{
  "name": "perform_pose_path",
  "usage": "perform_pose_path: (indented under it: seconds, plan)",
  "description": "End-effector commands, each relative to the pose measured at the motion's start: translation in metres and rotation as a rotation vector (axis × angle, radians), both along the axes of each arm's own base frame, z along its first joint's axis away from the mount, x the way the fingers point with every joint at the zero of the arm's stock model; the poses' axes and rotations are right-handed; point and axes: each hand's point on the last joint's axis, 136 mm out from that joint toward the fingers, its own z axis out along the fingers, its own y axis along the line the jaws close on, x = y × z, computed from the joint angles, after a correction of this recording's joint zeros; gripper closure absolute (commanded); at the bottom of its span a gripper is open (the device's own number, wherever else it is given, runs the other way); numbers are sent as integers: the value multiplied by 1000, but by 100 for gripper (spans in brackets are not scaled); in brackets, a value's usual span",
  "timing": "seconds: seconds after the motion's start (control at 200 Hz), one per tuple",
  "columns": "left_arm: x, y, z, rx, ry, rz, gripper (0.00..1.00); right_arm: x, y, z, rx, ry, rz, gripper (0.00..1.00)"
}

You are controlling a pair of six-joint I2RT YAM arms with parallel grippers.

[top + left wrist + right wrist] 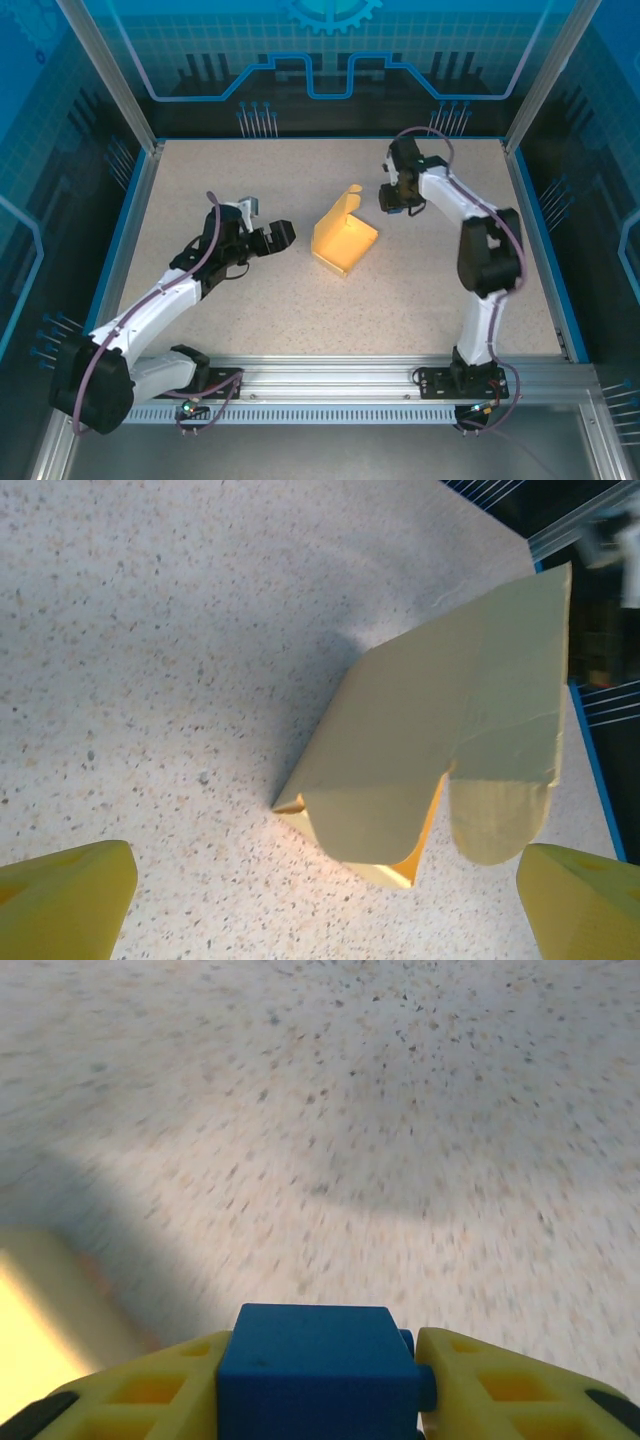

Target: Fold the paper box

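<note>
A blue cube (pixel 312 1368) sits clamped in the right tool (pixel 320 1400)
Yellow fingers (pixel 150 1392) flank it above blurred speckled tabletop (pixel 400 1110); paper box (pixel 35 1335) at lower left.

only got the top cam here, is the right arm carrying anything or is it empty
observer: It has something. In the right wrist view a small blue plastic cube sits clamped between the right fingers.
operator: ok and is the left one touching the box
observer: No. The left fingers stand wide apart, and the pale yellow card box lies on the speckled table ahead of them, untouched.
operator: box closed up?
observer: Not fully. A rounded flap sticks out unfolded, next to a gap that shows the brighter yellow inside.
</note>
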Motion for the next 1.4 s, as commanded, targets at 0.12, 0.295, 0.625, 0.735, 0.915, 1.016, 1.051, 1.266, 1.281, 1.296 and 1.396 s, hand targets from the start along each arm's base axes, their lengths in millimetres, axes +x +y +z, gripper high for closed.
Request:
perform_pose_path:
  seconds: [0.12, 0.295, 0.625, 0.735, 0.915, 1.016, 1.051, 1.266, 1.281, 1.296, 1.396]
  plan:
    - [-3, -1, 0, 27, -48, -31, 1, -72, 52, 40, 124, -171, 189, 54]
    - [-2, 2, -1, 37, -58, -20, 1, -97, 85, 27, 71, -216, 360, 55]
    - [-9, 4, -3, 34, -55, -14, 1, -84, 131, -10, 49, -212, 493, 55]
    - [-11, 8, -3, 43, -59, -5, 1, -78, 136, -23, 45, -197, 495, 55]
    - [-12, 10, -3, 49, -64, -1, 1, -74, 142, -41, 54, -172, 495, 54]
    - [-12, 10, -3, 54, -66, -2, 1, -73, 141, -50, 43, -166, 486, 54]
    - [-12, 10, -3, 55, -68, 0, 1, -73, 141, -52, 42, -164, 484, 53]
    - [-12, 11, -4, 65, -66, 1, 1, -71, 142, -54, 45, -161, 477, 48]
    - [-12, 11, -4, 65, -68, 1, 1, -71, 142, -54, 46, -161, 476, 47]
    - [-12, 12, -4, 68, -67, 1, 1, -71, 143, -53, 48, -162, 477, 46]
    - [-13, 13, -5, 78, -65, 1, 1, -71, 142, -48, 56, -170, 474, 43]
